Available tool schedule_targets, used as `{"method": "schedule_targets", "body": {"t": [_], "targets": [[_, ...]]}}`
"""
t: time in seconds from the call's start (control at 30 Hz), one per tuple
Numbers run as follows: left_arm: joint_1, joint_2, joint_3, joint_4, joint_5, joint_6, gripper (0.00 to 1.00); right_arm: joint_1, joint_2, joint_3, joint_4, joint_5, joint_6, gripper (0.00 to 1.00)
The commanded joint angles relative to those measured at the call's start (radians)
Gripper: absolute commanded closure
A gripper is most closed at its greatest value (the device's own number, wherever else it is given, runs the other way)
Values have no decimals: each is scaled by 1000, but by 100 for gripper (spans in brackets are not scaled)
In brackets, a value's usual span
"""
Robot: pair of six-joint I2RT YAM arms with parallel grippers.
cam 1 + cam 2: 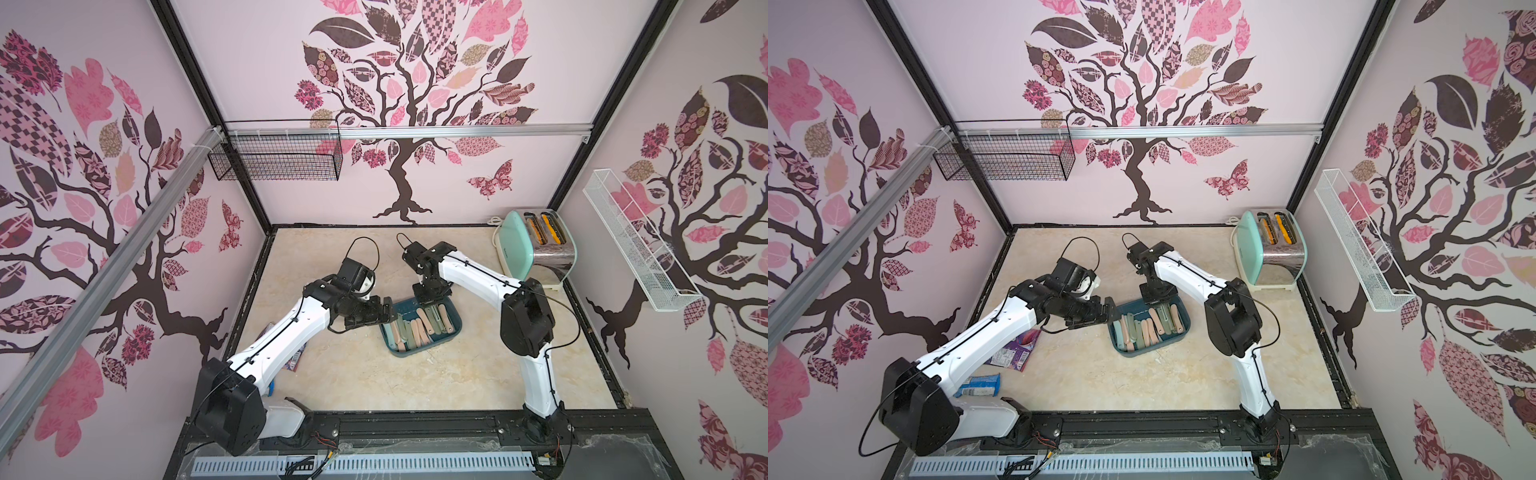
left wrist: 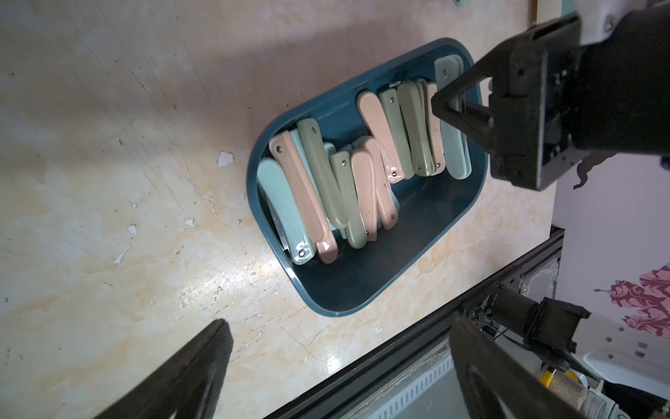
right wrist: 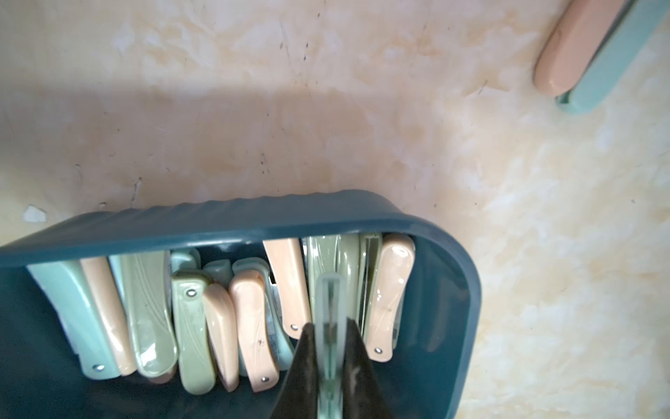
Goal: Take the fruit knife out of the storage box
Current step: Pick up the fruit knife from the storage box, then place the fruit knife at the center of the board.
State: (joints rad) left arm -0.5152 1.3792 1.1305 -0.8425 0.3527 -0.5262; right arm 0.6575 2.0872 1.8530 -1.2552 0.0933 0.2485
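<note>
At the left side of the table [image 1: 374, 374], a purple snack packet [image 1: 1013, 351] and a blue one [image 1: 978, 384] are seen beside the left arm. Near the left end of the storage box [image 1: 409, 353], the left gripper [image 1: 388, 309] is held with its jaws spread wide, nothing between them. Folded knives [image 2: 326, 181] in pink, green and pale teal are packed side by side in the box. Over its right part, the right gripper [image 3: 328, 328] is clamped on a pale greenish fruit knife [image 3: 328, 290], held on edge among the others. A toaster [image 1: 536, 245] is stood in the far right corner.
</note>
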Motion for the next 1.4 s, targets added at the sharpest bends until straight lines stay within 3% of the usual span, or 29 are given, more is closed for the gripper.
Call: {"method": "schedule_targets", "body": {"t": [0.0,0.13,0.47,0.7,1.0,1.37], "targets": [[-6,45,66,46,6,4,2,-49,-27,65,-26,-34,35,100],[-8,138,165,56,11,9,2,-126,16,166,-42,-80,47,100],[-6,417,451,81,12,5,2,-277,284,510,-56,-206,83,99],[-7,546,603,75,35,-21,2,-331,408,602,17,-243,109,98],[-7,573,583,104,74,-53,2,-371,474,603,87,-289,119,93],[-3,564,540,113,98,-61,2,-378,517,609,132,-256,103,87]]}}
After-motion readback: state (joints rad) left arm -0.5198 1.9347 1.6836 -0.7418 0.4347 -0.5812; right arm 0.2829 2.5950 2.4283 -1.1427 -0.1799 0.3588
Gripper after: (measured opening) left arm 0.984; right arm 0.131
